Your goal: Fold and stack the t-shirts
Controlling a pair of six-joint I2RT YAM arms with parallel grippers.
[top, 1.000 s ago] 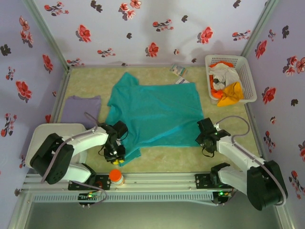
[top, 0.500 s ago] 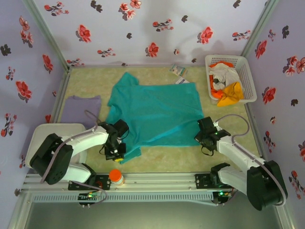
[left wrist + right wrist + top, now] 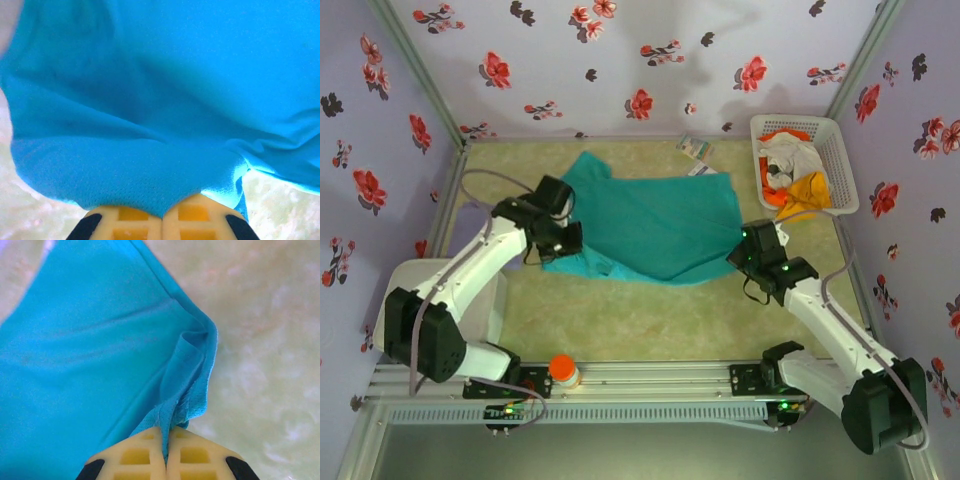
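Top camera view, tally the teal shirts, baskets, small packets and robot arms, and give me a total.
teal shirt: 1
basket: 1
small packets: 2
robot arms, left arm and right arm: 2
Total: 6

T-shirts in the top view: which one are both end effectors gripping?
The teal t-shirt, spread mid-table, its near edge pinched by the left end effector and right end effector. The orange garment and white garment lie in the basket.

Basket (image 3: pixel 841 160): white lattice, far right corner of my bench (image 3: pixel 650 325).
Packets (image 3: pixel 695 147): small, white, by the back wall.
Jar (image 3: pixel 563 370): orange lid, near edge.
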